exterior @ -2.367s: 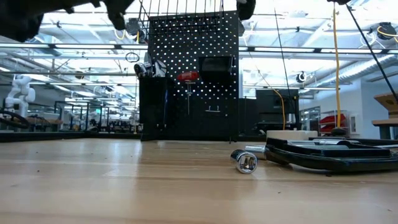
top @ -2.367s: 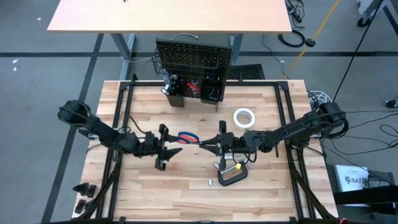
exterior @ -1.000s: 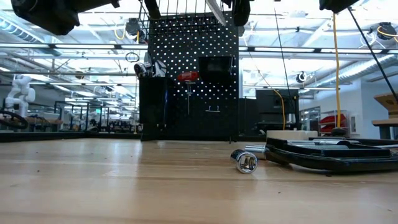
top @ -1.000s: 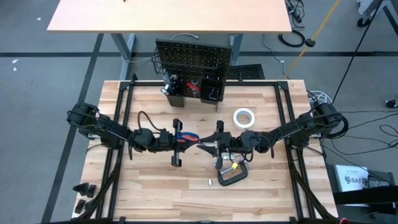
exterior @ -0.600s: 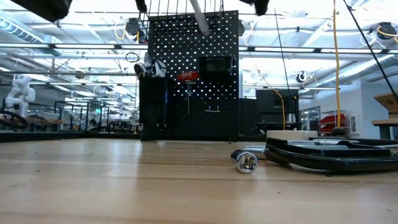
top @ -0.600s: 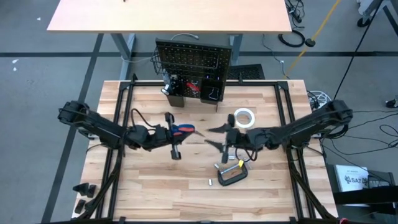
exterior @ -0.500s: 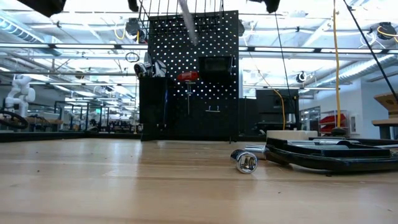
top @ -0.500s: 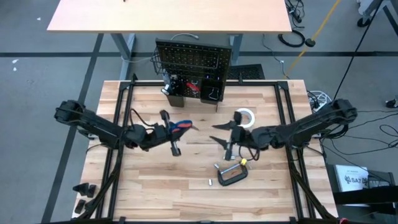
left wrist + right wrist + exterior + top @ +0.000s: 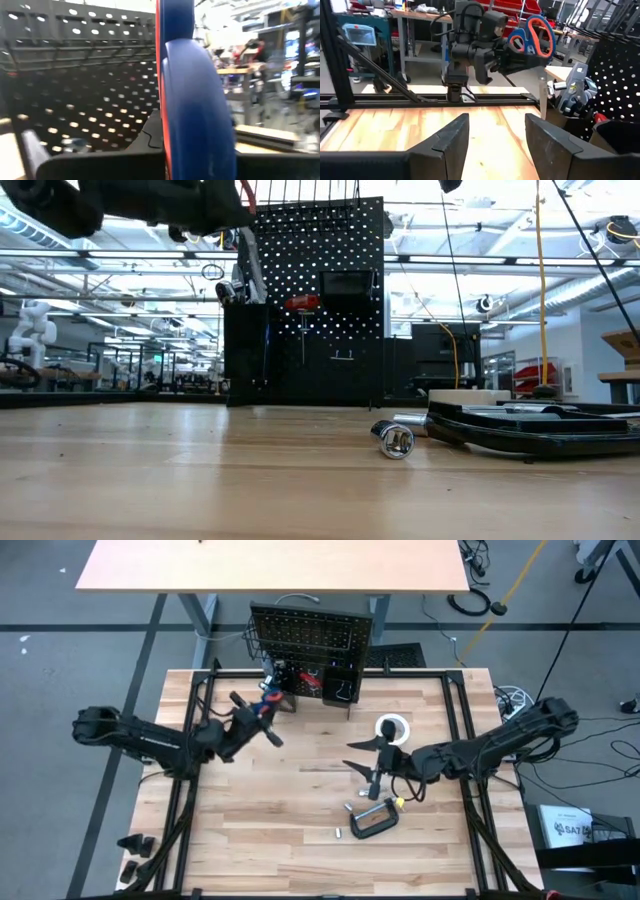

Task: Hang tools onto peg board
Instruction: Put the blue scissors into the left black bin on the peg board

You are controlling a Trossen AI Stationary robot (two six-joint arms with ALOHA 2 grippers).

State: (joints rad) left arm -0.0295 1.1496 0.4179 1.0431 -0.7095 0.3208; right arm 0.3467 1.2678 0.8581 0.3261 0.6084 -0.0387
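Only the right wrist view shows the grip clearly: the left gripper pinching the scissors by the blue-and-orange handles, blade pointing down, just in front of the peg board; that view's own right gripper has its fingers spread, holding nothing. The high view places the left gripper and scissors near the peg board at the table's far edge, the right gripper over mid-table. The left wrist view is filled by a blue handle with the peg board blurred behind. The low view shows a small silver socket lying beside a black clamp. Counts: two arms, one pair of scissors, one clamp, one white tape roll, one red screwdriver on the board. The table is pale wood planks; beyond it a grey floor, another tan table, and a bright workshop with benches
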